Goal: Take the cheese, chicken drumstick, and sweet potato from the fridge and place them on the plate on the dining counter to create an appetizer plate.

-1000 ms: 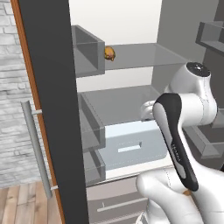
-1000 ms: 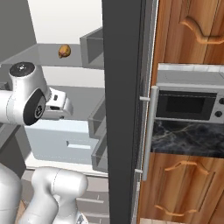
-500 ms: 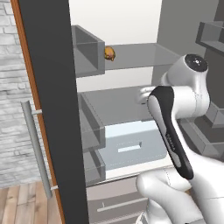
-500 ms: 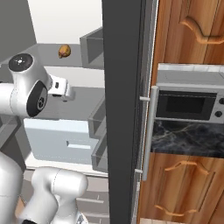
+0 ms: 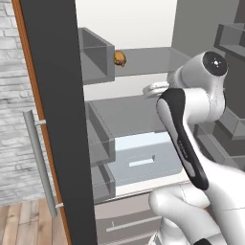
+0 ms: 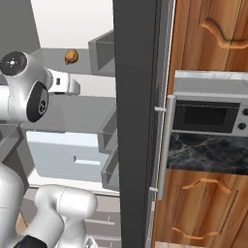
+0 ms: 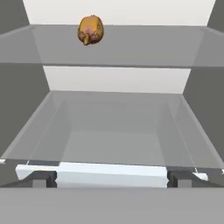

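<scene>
Golden-brown drumstick point(image 7: 90, 29) sits on a fridge point(image 5: 52, 119) shelf, not yet grasped; the gripper point(image 7: 112, 179), jaws wide apart and empty, faces it. Nothing looks delivered.

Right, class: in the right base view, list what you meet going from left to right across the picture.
Robot arm's dark joint → chicken drumstick → dark fridge door → door handle → microwave.
</scene>
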Robot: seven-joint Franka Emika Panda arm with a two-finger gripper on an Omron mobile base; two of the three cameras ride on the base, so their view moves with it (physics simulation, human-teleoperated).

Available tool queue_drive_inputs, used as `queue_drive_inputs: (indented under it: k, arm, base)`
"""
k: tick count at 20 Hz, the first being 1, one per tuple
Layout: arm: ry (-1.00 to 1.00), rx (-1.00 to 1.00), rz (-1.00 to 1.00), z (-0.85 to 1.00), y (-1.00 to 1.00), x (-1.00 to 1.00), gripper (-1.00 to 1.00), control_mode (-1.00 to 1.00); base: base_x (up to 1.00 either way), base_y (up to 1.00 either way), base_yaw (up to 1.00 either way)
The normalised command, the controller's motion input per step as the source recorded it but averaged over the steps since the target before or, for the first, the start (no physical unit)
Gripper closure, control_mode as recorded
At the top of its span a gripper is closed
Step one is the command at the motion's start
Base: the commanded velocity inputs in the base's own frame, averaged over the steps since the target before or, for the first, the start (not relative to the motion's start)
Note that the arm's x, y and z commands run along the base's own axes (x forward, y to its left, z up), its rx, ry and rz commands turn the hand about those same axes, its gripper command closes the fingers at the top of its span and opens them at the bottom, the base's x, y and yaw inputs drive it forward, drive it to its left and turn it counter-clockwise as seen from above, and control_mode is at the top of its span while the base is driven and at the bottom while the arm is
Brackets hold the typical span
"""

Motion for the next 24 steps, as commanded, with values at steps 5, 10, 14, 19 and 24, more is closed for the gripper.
queue_drive_inputs:
  k: [5, 10, 14, 19, 24]
  arm:
    - [0.0, 0.0, 0.0, 0.24, 0.2, 0.11, -1.0, -1.0]
    - [0.0, 0.03, -0.01, 0.23, 0.12, 0.08, -1.0, -1.0]
    - [0.0, 0.03, -0.02, 0.11, 0.13, 0.07, -1.0, -1.0]
    - [0.0, 0.03, 0.0, 0.17, 0.15, 0.31, -1.0, -1.0]
    - [0.0, 0.06, 0.0, 0.25, 0.01, 0.58, -1.0, -1.0]
  base:
    - [0.0, 0.0, 0.0]
    - [0.0, 0.0, 0.0]
    - [0.0, 0.0, 0.0]
    - [0.0, 0.0, 0.0]
    - [0.0, 0.0, 0.0]
